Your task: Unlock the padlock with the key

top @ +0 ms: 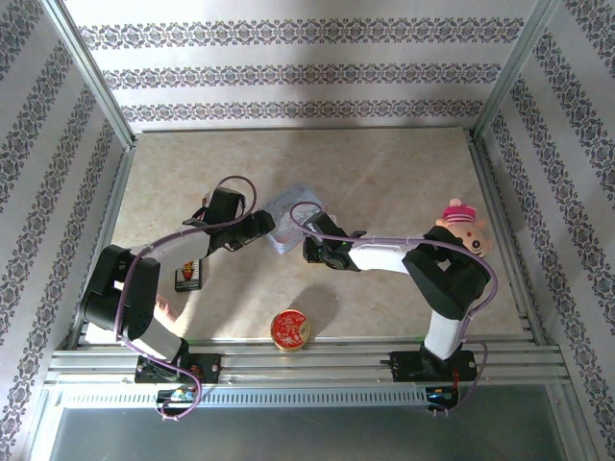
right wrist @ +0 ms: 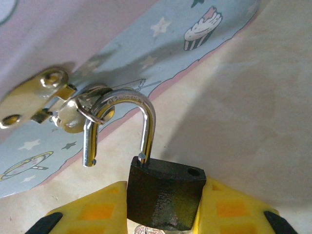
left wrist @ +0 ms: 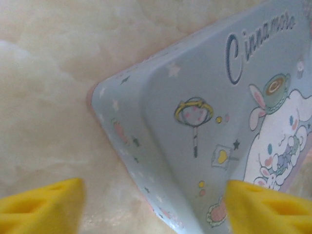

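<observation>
In the top view, the left gripper (top: 258, 230) sits at the left edge of the pastel-blue box (top: 291, 213), mid-frame. The right gripper (top: 309, 250) is against the box's lower right edge. The red tin (top: 290, 329) lies well apart, at lower centre.

In the left wrist view, the yellow fingers (left wrist: 44, 207) stand wide apart at the bottom corners of the frame. They straddle a corner of the box and grip nothing.

In the right wrist view, the right gripper's yellow pads (right wrist: 229, 209) clamp the black body of the padlock (right wrist: 165, 195) at bottom centre. Its shackle (right wrist: 122, 105) is popped open. One leg hangs free at left, and the bow is hooked through the ring of the brass hasp (right wrist: 34, 100). A pale metal sliver at the bottom edge may be the key (right wrist: 145, 229); I cannot tell.

The lock looks open, so the danger lies in the next move. A straight pull back could drag the box by its hasp, since the left fingers are not closed on it. A push toward the box would not relock the padlock, since the free leg is swung away from its hole.
</observation>
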### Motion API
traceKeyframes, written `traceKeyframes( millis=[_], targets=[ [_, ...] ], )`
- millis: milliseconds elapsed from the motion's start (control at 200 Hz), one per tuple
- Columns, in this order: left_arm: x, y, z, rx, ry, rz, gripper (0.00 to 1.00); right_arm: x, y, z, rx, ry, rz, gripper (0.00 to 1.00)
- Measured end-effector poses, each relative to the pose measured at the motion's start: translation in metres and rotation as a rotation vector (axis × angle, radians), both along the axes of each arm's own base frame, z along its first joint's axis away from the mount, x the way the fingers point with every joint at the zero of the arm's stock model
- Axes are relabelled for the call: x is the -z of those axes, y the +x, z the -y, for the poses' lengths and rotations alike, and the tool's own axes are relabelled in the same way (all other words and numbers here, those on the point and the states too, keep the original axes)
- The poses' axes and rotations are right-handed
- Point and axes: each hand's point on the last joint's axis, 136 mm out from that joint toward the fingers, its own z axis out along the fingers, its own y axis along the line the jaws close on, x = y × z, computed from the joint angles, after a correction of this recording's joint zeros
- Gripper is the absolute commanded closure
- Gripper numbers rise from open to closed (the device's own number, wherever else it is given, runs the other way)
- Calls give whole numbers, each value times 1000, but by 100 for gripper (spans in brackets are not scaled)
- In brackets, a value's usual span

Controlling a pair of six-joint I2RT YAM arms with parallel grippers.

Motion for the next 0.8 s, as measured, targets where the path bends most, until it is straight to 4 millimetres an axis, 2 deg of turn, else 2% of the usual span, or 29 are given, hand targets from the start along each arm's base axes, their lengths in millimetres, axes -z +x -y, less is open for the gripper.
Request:
traceKeyframes(
  millis=[305,385,535,800],
  targets=[
    [-18,-3,6,37,107,78,1,-1,0,1,15,9,-3,98],
    [-15,-4,8,51,147,84,1,-1,0,3,19,8,-5,98],
    [3,-7,5,65,202,51,1,-1,0,3,20,8,-6,98],
    [4,-6,6,72,210,61,1,-2,3,7,33,21,-12,98]
  ],
)
